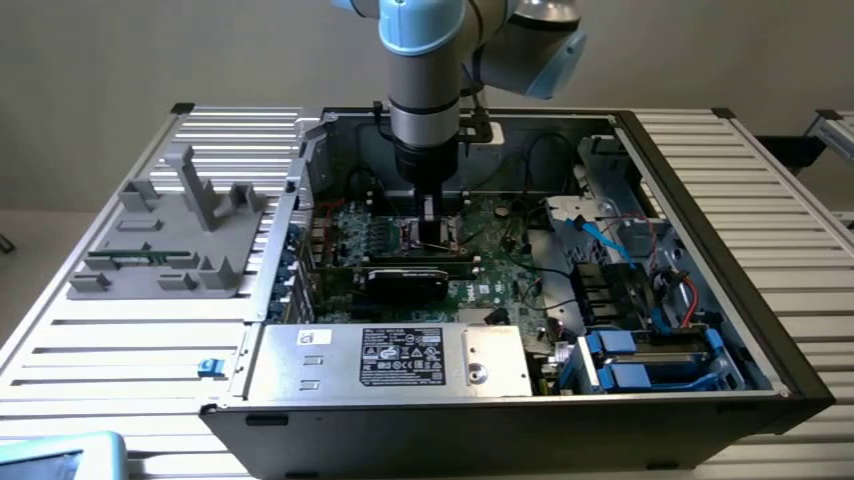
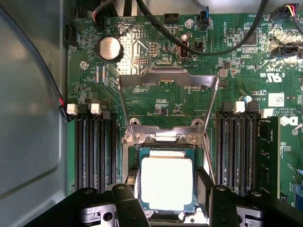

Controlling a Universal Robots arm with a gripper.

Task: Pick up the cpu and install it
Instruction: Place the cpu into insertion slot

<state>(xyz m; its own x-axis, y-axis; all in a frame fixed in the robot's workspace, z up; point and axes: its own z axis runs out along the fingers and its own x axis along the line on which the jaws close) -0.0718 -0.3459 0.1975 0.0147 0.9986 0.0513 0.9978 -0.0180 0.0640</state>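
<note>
The cpu [image 2: 166, 182] is a pale silvery square with a thin green edge, lying level over the black socket frame [image 2: 142, 149] on the green motherboard [image 2: 156, 101]. My gripper [image 2: 166, 188] stands straight above it. Its two black fingers [image 2: 133, 185] press against the chip's opposite sides, shut on it. The socket's metal load plate [image 2: 168, 78] is swung up and open behind the chip. In the exterior view my gripper [image 1: 430, 238] reaches down into the open computer case [image 1: 694, 230], low over the middle of the board.
Rows of black memory slots [image 2: 97, 146] flank the socket on both sides, with one stick [image 2: 267, 151] seated. Black cables [image 2: 222, 45] cross the board near a coin battery [image 2: 110, 48]. A power supply box [image 1: 387, 355] and blue drive bays [image 1: 641, 360] line the case front. A grey fixture [image 1: 174, 235] stands outside.
</note>
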